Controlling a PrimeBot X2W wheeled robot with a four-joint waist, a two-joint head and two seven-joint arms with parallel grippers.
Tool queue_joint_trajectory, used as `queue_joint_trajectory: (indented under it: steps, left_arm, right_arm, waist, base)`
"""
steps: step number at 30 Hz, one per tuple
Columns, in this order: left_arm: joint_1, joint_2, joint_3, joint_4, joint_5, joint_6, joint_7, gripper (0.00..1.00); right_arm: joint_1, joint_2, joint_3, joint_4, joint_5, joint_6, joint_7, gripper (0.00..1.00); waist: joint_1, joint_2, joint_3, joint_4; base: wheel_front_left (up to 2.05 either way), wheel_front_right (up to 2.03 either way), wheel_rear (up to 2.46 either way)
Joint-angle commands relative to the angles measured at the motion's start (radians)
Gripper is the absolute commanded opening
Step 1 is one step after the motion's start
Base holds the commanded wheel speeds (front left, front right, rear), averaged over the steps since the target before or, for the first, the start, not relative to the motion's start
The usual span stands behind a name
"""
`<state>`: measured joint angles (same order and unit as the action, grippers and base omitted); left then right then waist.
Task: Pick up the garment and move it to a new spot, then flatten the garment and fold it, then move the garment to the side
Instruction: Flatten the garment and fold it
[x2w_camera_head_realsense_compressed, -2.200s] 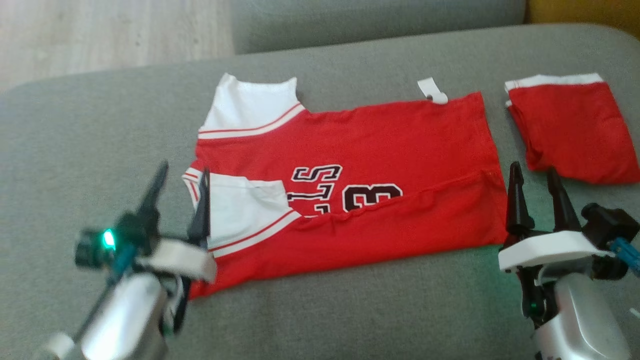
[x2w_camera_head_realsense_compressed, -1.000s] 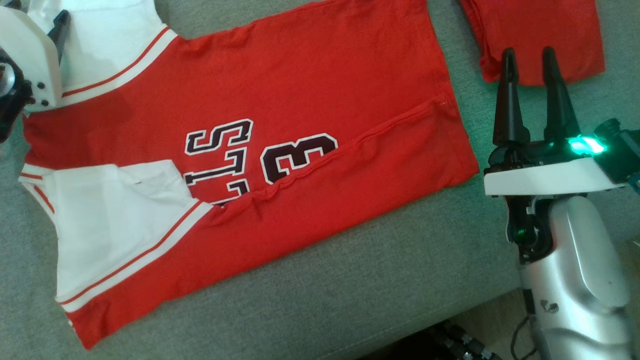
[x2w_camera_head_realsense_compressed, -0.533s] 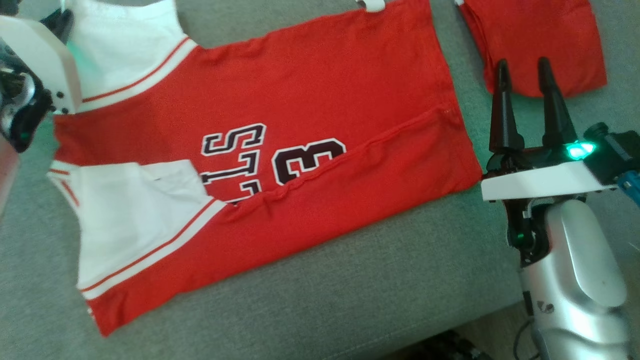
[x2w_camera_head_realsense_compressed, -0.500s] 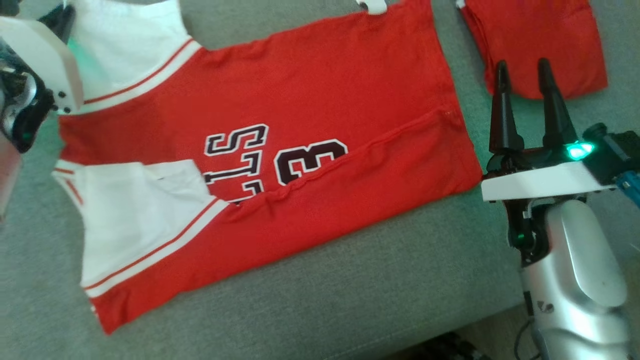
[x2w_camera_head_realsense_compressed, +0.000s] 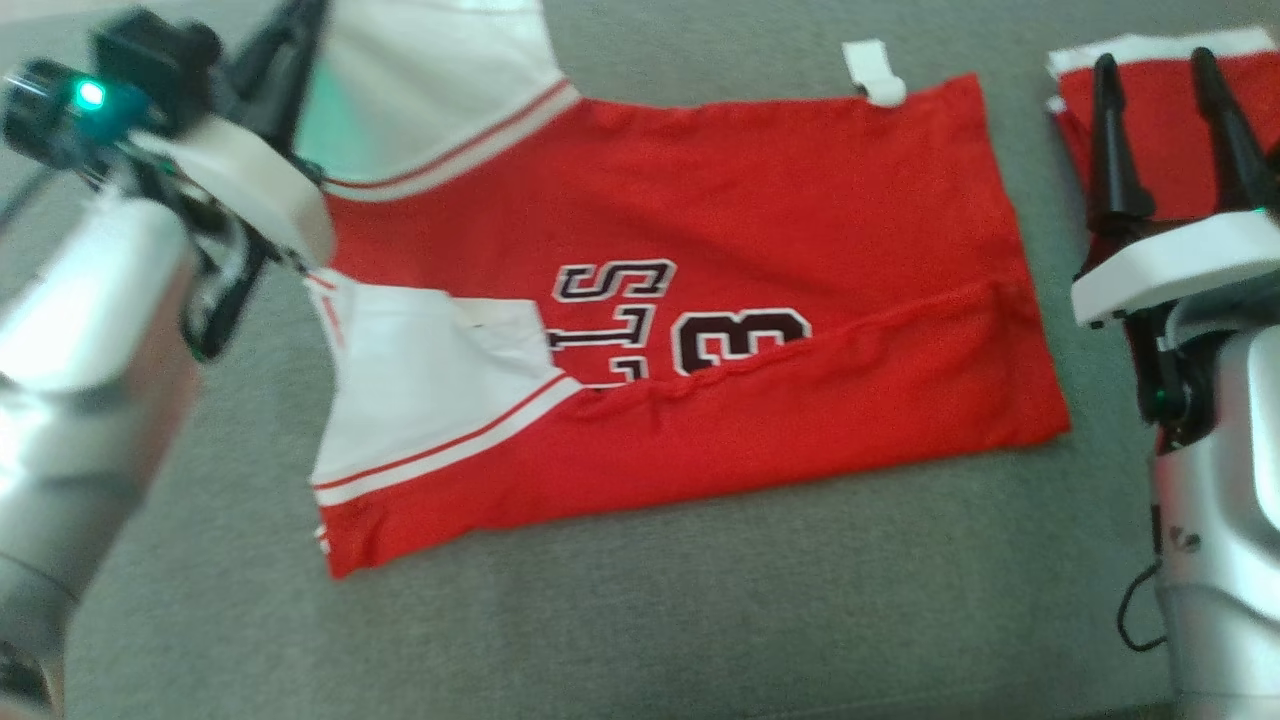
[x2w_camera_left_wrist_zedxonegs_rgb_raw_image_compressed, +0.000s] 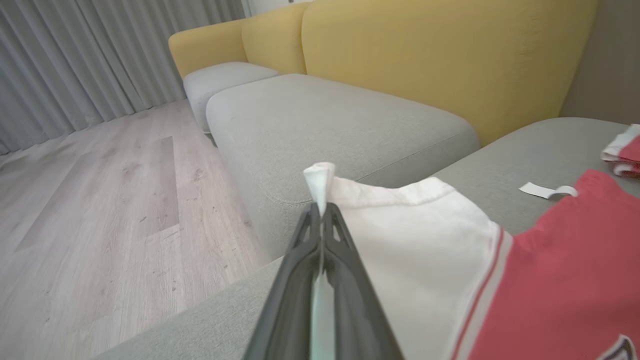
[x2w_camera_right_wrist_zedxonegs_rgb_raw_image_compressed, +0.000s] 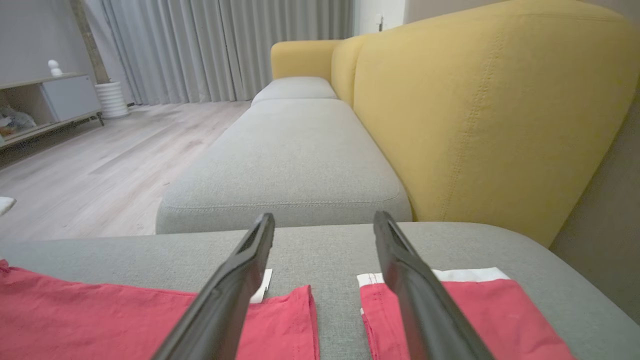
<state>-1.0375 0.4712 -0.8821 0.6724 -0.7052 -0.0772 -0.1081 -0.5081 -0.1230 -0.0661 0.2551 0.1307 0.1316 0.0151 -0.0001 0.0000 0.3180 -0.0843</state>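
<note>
Now the red jersey (x2w_camera_head_realsense_compressed: 760, 230) lies spread on the grey cushion (x2w_camera_head_realsense_compressed: 700, 620), with its lower edge folded up over part of the number print (x2w_camera_head_realsense_compressed: 740, 340). At the jersey's upper white sleeve, the left gripper (x2w_camera_left_wrist_zedxonegs_rgb_raw_image_compressed: 320, 207) is pinched tight on the sleeve corner (x2w_camera_left_wrist_zedxonegs_rgb_raw_image_compressed: 319, 175), which pokes up past the fingertips. Beside the jersey's hem end, the right gripper (x2w_camera_right_wrist_zedxonegs_rgb_raw_image_compressed: 324, 216) has its fingers spread wide and holds nothing. Just past that hem, apart from the jersey, sits a folded red piece (x2w_camera_right_wrist_zedxonegs_rgb_raw_image_compressed: 450, 310) with white trim.
</note>
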Motion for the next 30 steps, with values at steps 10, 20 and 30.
queue_joint_trajectory:
  steps: [10, 20, 30]
  left_arm:
    - [0.09, 0.054, -0.003, -0.245, 0.027, 0.087, -0.016, 0.0]
    - [0.104, 0.073, -0.024, -0.405, 0.035, 0.119, 0.04, 0.0]
    - [0.064, 0.061, -0.035, -0.441, 0.049, 0.122, 0.056, 0.0]
  right_arm:
    - [-0.1, -0.098, 0.084, 0.135, 0.019, -0.001, 0.155, 1.0]
    - [-0.226, -0.158, 0.094, 0.388, -0.005, -0.001, 0.197, 1.0]
    - [-0.344, -0.171, 0.082, 0.59, -0.041, -0.001, 0.167, 1.0]
  waist:
    - [0.0001, 0.0, -0.047, 0.113]
    - [0.0001, 0.0, 0.01, 0.164]
    - [0.0001, 0.0, 0.08, 0.191]
  base:
    - [0.0, 0.0, 0.0]
    - [0.0, 0.0, 0.0]
    - [0.0, 0.0, 0.0]
